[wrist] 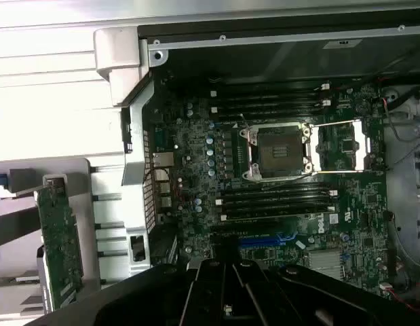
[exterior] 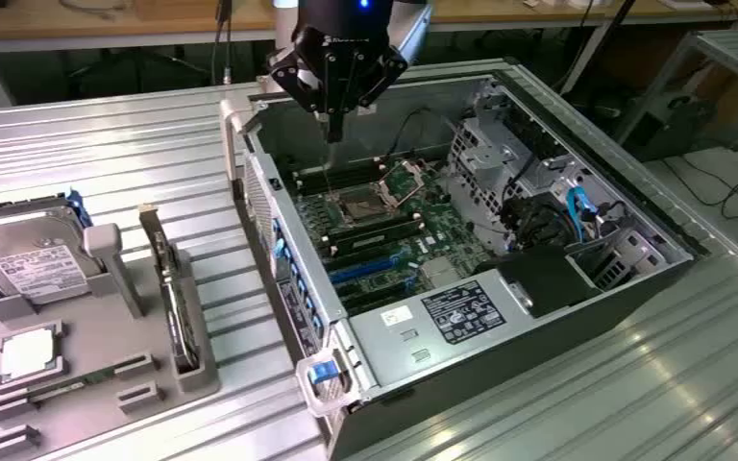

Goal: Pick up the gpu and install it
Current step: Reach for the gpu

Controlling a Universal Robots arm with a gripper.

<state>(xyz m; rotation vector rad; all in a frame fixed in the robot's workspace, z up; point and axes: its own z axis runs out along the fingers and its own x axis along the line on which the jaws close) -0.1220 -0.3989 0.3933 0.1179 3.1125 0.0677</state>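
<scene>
Gripper (exterior: 334, 133), in the exterior view, hangs above the open computer case (exterior: 523, 357), over the far end of its motherboard. Its fingers are pressed together into one dark tip and pinch nothing. The case lies on its side on the ribbed metal table (exterior: 112, 144). Toward the table's edge at the exterior view's left sits a grey holder (exterior: 100, 384). The gpu (exterior: 180, 307) stands on its long edge in a slot along the holder's edge nearest the case, well apart from the gripper. A hard drive (exterior: 30, 264) leans at the holder's far corner.

In the wrist view the gripper's dark body hangs over the motherboard (wrist: 196, 149), where the processor socket (wrist: 277, 149) lies between rows of memory slots. The gpu shows its green board, upright in the grey holder just outside the case's wall, untouched.
</scene>
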